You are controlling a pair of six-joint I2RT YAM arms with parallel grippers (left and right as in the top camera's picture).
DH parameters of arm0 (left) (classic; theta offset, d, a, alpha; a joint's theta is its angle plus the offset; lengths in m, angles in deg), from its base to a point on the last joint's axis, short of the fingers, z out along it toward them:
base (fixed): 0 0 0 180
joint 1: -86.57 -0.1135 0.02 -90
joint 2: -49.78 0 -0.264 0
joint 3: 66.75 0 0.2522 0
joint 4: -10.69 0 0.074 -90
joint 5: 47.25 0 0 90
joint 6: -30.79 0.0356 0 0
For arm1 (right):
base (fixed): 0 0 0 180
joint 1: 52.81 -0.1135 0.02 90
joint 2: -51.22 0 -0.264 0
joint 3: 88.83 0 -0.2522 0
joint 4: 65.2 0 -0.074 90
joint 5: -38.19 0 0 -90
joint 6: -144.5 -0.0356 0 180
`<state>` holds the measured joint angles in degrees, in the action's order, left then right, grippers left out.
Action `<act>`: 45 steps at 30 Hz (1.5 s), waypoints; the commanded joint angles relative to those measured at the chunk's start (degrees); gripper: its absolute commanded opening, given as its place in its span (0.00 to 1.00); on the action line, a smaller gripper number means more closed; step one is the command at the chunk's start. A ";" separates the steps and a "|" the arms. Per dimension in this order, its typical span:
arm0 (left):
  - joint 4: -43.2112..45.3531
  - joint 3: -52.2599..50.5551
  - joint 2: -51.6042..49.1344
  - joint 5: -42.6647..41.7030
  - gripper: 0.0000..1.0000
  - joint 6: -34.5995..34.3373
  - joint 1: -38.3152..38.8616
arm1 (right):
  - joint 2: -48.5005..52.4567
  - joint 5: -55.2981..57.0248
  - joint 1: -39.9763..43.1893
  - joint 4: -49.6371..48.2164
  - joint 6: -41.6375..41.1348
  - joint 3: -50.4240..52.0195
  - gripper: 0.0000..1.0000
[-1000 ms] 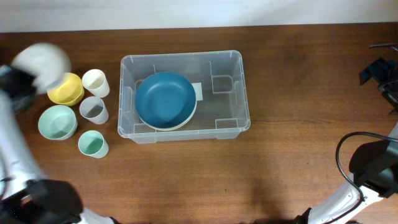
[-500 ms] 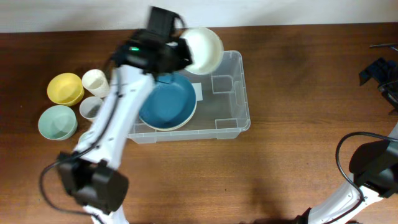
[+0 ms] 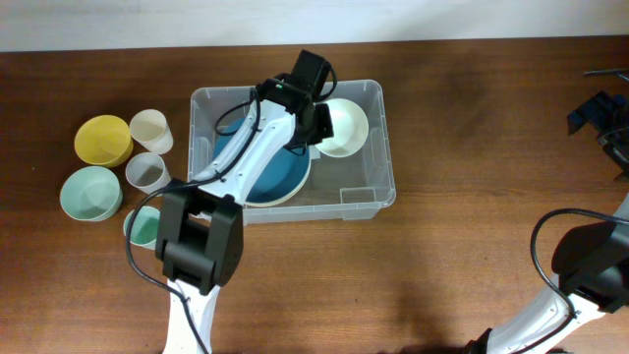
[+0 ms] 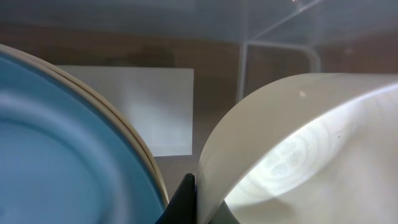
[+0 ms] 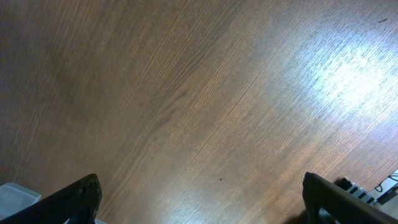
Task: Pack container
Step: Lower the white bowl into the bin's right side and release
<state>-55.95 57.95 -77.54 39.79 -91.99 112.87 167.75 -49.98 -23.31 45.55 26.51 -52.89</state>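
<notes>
The clear plastic container (image 3: pixel 295 215) sits on the wooden table (image 3: pixel 472 147) a little left of the middle, its long sides running left to right. Inside it, in the left half, lies a big blue bowl (image 3: pixel 257 169) with a pale rim, and in the wrist view this bowl (image 4: pixel 56 155) lies beside the white label (image 4: pixel 155 109) on the container's floor. The left arm reaches in from the near side, and the left gripper (image 3: pixel 319 126) is clamped on the left edge of a cream bowl (image 3: pixel 346 126), which is over the right half of the container. One dark finger (image 4: pixel 185 198) shows pressed against the outside of that bowl (image 4: pixel 311 149). Whether the cream bowl touches the floor cannot be told. On the table left of the container stand a yellow bowl (image 3: pixel 102 140), a cream cup (image 3: pixel 150 130), a grey cup (image 3: pixel 147 173), a mint bowl (image 3: pixel 90 193) and a mint cup (image 3: pixel 141 228), close together. The right gripper (image 5: pixel 200 186) is at the far right edge, well apart from the container, with its fingers spread wide over bare wood.
</notes>
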 commanded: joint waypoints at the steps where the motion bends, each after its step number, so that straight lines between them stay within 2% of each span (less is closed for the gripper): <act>1: 0.13 0.48 -0.46 -1.33 0.01 1.64 0.24 | 0.02 -0.11 0.15 0.09 0.31 0.04 0.99; 6: -0.13 0.48 -0.92 -1.33 0.01 2.89 0.72 | 0.02 -0.11 0.15 0.09 0.31 0.04 0.99; 10: -1.22 0.48 -1.53 -1.31 0.11 2.89 0.81 | 0.02 -0.11 0.15 0.09 0.31 0.04 0.99; 16: -1.55 0.50 -1.64 -1.27 0.36 2.93 0.68 | 0.02 -0.11 0.17 0.09 0.31 0.04 0.99; 21: -1.01 1.20 -1.64 -1.25 0.49 6.34 0.48 | 0.02 -0.11 0.15 0.09 0.31 0.04 0.99; 26: -2.97 8.17 -1.57 -1.07 0.76 11.41 -0.20 | 0.02 -0.11 0.15 0.09 0.31 0.04 0.99; 28: -5.66 13.14 -1.57 -0.09 0.84 12.31 -0.87 | 0.02 -0.11 0.15 0.09 0.31 0.04 0.99; 29: -7.69 16.28 -1.57 1.16 0.93 12.31 -1.38 | 0.02 -0.11 0.17 0.09 0.31 0.04 0.99; 30: -9.92 19.58 -1.57 2.60 0.98 12.31 -1.97 | 0.02 -0.11 0.15 0.09 0.31 0.04 0.99; 35: -22.38 35.43 -1.57 8.66 0.99 11.67 -6.78 | 0.02 -0.11 0.15 0.09 0.31 0.04 0.99; 39: -33.31 46.36 -1.57 11.32 0.99 6.82 -15.06 | 0.02 -0.11 0.15 0.09 0.31 0.04 0.99; 44: -43.82 50.25 -1.57 11.26 0.99 -1.11 -29.99 | 0.02 -0.11 0.15 0.09 0.31 0.04 0.98; 45: -43.82 49.57 -1.57 8.63 0.99 0.61 -32.52 | 0.02 -0.11 0.15 0.09 0.31 0.04 0.99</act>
<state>-98.53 107.32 -79.64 49.23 -87.77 87.52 167.75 -50.01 -23.31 45.53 26.53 -52.89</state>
